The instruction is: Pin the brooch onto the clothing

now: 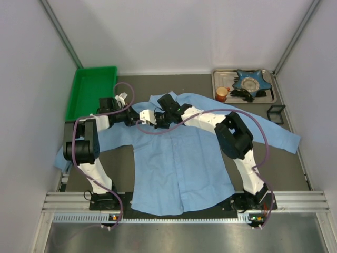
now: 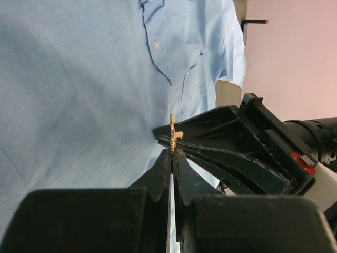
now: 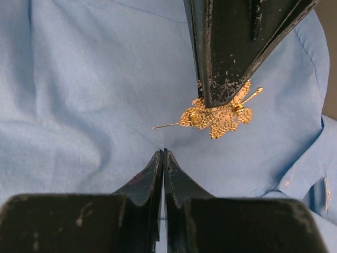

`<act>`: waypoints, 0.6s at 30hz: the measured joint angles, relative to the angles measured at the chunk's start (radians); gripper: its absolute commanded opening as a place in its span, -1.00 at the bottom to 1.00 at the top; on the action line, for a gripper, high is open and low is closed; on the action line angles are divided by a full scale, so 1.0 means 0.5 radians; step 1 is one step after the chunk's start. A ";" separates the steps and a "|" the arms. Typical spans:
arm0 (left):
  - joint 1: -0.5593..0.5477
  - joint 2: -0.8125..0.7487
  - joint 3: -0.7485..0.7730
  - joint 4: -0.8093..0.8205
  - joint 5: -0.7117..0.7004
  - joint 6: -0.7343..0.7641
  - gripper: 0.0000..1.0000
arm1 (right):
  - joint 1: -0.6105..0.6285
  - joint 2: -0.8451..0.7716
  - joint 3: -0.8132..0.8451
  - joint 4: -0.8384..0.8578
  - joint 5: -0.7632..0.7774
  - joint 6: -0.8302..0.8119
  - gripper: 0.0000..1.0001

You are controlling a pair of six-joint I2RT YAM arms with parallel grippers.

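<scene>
Dark table (image 1: 287,166) inside white walls, blue shirt (image 1: 174,168) spread flat on it, hem by the arm bases, collar at the far end. Both arms reach to the upper chest, near the collar. Left gripper (image 2: 172,155) clamped tight on the gold brooch (image 3: 217,116), held over the fabric with its pin sticking out sideways. Right gripper (image 3: 163,154) has its tips pressed together, probably pinching a small fold of shirt just beside the brooch. Far left: green tray (image 1: 92,89). Far right: metal tray (image 1: 217,76) with orange cup (image 1: 221,94) and blue star dish (image 1: 250,81).
</scene>
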 measured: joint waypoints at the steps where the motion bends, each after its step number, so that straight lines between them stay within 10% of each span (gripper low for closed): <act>1: 0.000 0.012 0.000 0.011 -0.001 -0.021 -1.00 | 0.002 -0.005 -0.014 0.018 0.005 -0.002 -1.00; 18: -0.009 0.233 0.050 0.237 0.003 -0.253 -1.00 | 0.022 -0.069 -0.169 0.228 0.051 -0.005 -1.00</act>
